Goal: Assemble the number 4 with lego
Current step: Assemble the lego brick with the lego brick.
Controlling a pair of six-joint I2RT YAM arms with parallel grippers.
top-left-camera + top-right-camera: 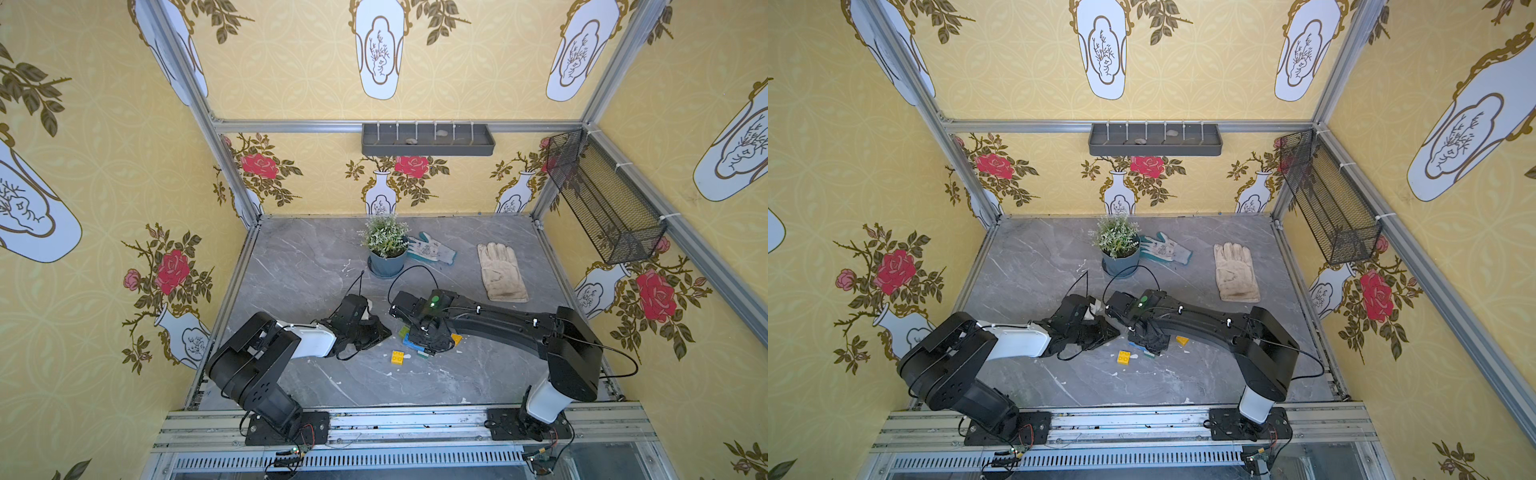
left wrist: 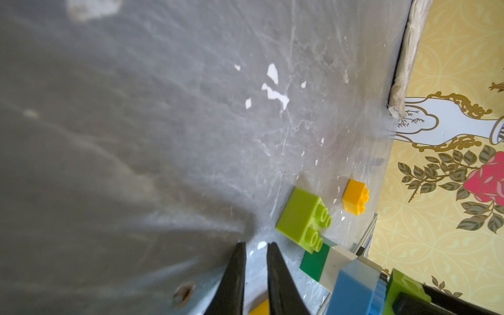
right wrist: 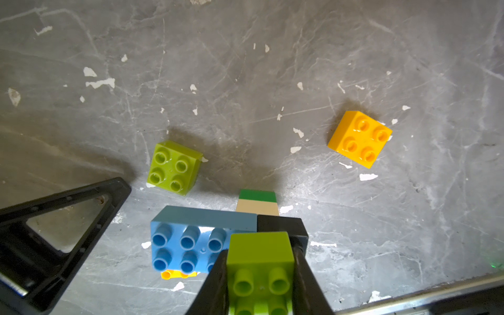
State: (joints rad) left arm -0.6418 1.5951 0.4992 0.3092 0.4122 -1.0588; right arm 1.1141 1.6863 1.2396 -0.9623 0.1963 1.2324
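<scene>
Tabletop (image 1: pixel 311 270) of grey marble carries the half-built number 4 (image 3: pixel 204 215) near its middle, under the right arm. Right gripper (image 3: pixel 259 251) is clamped on a lime brick (image 3: pixel 260 261) over the blue crossbar (image 3: pixel 188 245), at the end above the black, white and green stem (image 3: pixel 257 208). I cannot tell whether the brick is seated. It is best pressed straight down the stem, studs square, so the overhanging blue does not tip. Left gripper (image 2: pixel 256 249), slightly open and empty, sits just beside and could brace it. A second lime brick (image 3: pixel 174 167) and a yellow brick (image 3: pixel 360 137) lie loose nearby.

Potted plant (image 1: pixel 386 245), teal glove (image 1: pixel 432 248) beside it, beige glove (image 1: pixel 500 270), wall tray (image 1: pixel 428 150), mesh basket (image 1: pixel 602 203)
</scene>
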